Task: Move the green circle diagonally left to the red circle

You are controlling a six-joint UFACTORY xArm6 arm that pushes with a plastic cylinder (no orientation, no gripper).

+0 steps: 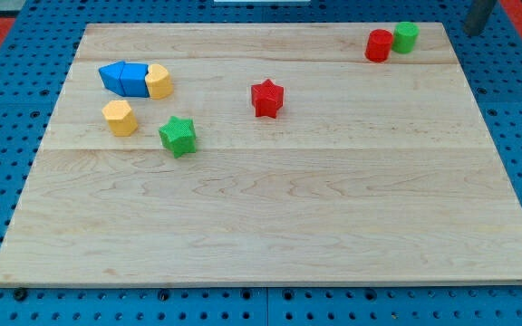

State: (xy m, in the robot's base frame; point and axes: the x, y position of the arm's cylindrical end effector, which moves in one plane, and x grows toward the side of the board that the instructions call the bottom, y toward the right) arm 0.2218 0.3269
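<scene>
The green circle (406,36) stands near the view's top right corner of the wooden board (270,226). The red circle (379,44) stands right beside it on its left, slightly lower, and the two touch or nearly touch. My rod enters at the view's top right; my tip (470,31) is just off the board's right corner, to the right of the green circle and apart from it.
A red star (266,98) lies at the board's upper middle. A green star (178,136), a yellow hexagon (119,118), a yellow block (159,81) and two blue blocks (124,79) sit at the upper left. Blue pegboard surrounds the board.
</scene>
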